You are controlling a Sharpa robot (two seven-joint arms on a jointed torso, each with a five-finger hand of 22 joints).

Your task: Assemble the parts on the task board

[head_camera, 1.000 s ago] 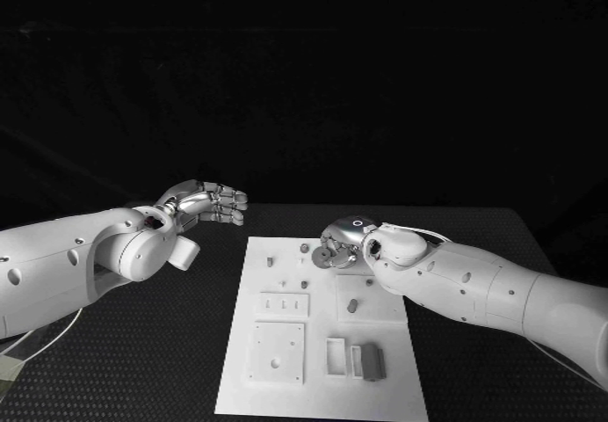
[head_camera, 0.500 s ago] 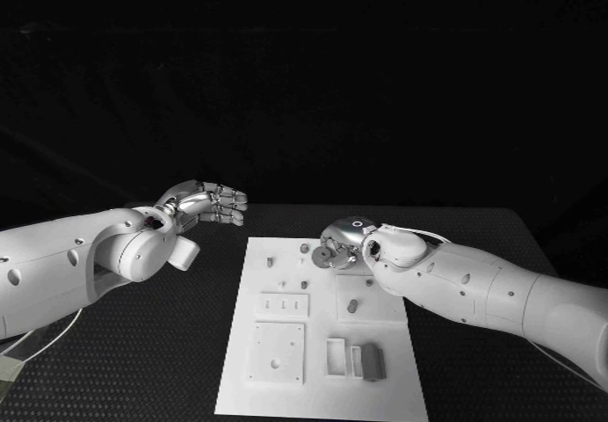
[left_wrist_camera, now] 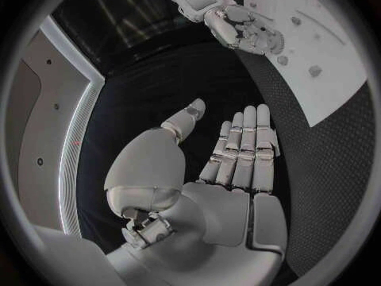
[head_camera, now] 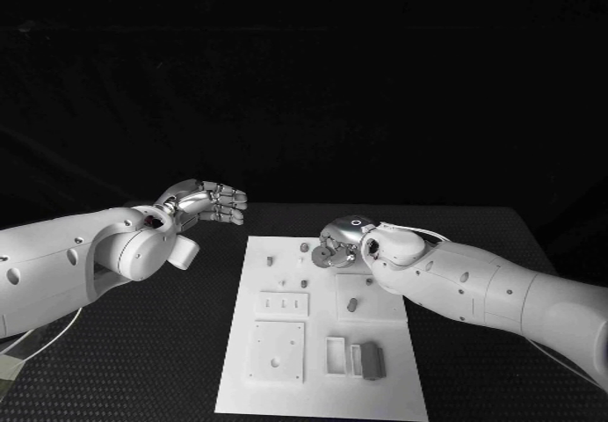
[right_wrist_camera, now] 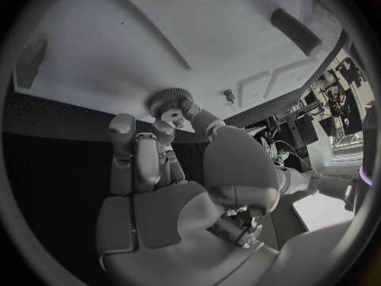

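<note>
The white task board lies in the middle of the black table. My right hand is at the middle of the board's far edge and pinches a small round grey gear between thumb and fingers, just over the board. My left hand hovers above the table left of the board's far end, fingers straight and close together, holding nothing. Small grey pegs stand on the board. A grey block sits beside white open frames near the board's near right.
On the board are a raised plate with three slots and a square plate with holes. Black table surrounds the board on both sides. Further grey pegs lie near the gear.
</note>
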